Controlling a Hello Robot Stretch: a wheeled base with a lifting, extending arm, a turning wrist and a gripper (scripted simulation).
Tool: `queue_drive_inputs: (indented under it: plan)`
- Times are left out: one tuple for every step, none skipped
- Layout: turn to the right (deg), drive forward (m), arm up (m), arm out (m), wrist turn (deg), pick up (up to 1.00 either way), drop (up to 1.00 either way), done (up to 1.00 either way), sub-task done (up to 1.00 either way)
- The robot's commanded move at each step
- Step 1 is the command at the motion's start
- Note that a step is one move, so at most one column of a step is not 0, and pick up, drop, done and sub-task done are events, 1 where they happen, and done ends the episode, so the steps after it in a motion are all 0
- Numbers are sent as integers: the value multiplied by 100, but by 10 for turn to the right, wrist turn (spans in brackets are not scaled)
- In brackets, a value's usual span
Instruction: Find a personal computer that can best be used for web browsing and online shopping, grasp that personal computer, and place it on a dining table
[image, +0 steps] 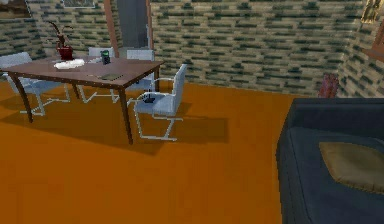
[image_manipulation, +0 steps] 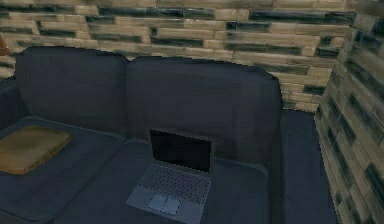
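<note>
Laptop (image_manipulation: 176, 170) found: it lies open on the sofa (image_manipulation: 230, 100) seat, screen toward the backrest, with a tan cushion (image_manipulation: 30, 148) further along the same seat. I judge grasp and carry are both left. The dining tabletop (image: 40, 71) stands well apart from the sofa. Pincer state: I cannot tell. Laptop screen dark; no writing legible, perhaps too small.

The dining table (image: 50, 75) is seen as smooth dark wood, and the chair (image: 165, 100) at its right as pale metal tubing. The far wall (image: 250, 45) is laid in rough stone brick. The sofa (image_manipulation: 200, 100) is covered in matt dark cloth, and the laptop (image_manipulation: 175, 172) is finished matt grey.
</note>
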Motion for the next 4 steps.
queue_drive_inputs:
  plan:
    - [0, 0, 12, 0, 0, 0, 0, 0, 0]
    - [0, 0, 0, 22, 0, 0, 0, 0, 0]
    - [0, 0, 0, 0, 450, 0, 0, 0, 0]
    - [0, 0, 0, 0, 450, 0, 0, 0, 0]
